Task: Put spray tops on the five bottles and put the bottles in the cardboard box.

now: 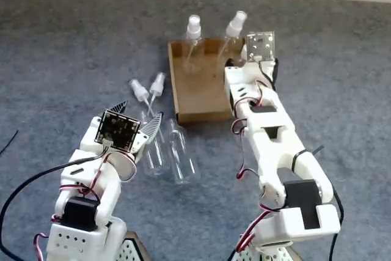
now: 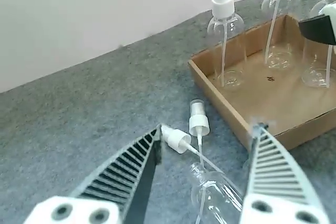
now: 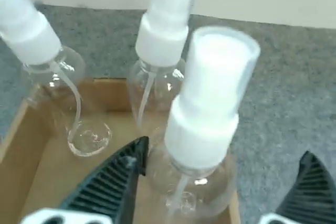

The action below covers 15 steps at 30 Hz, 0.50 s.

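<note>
The left pincer [image 2: 207, 129] is hanging released over two uncapped bottles [image 1: 181, 154] lying on the tabletop [image 1: 61, 59], with two loose spray tops [image 2: 198, 121] just ahead of it. The right pincer [image 3: 224, 150] is standing released around a capped bottle [image 3: 212, 87] in the cardboard box [image 1: 173, 84], with two more capped bottles [image 3: 157, 77] beyond it.

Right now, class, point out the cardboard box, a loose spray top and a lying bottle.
cardboard box [image 1: 201, 95], high view, bare floor.
loose spray top [image 2: 199, 125], left wrist view, white collar.
lying bottle [image 1: 182, 154], high view, clear body.
</note>
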### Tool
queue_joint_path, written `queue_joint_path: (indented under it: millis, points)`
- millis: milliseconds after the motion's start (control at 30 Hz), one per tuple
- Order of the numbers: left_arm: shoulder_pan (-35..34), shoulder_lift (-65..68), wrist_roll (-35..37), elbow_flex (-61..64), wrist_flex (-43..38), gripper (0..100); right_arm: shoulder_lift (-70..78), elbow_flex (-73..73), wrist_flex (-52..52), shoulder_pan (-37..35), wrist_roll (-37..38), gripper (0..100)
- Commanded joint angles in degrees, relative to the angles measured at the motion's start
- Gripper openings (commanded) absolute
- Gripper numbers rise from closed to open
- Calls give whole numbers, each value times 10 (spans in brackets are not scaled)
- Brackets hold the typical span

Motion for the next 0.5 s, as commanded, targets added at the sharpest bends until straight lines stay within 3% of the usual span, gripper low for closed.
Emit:
queue_joint_path:
  millis: [0,200,333,467]
  points:
    - [-6,0,-3,-4,-16,252,-65,-39,30,0,5,351]
    - [-6,0,-3,-4,-17,252,-202,-52,132,0,5,351]
    - [-6,0,-3,-4,-17,252,-259,-121,270,-2,4,351]
    - [-22,0,-3,-9,-16,252,-262,-218,440,-50,3,351]
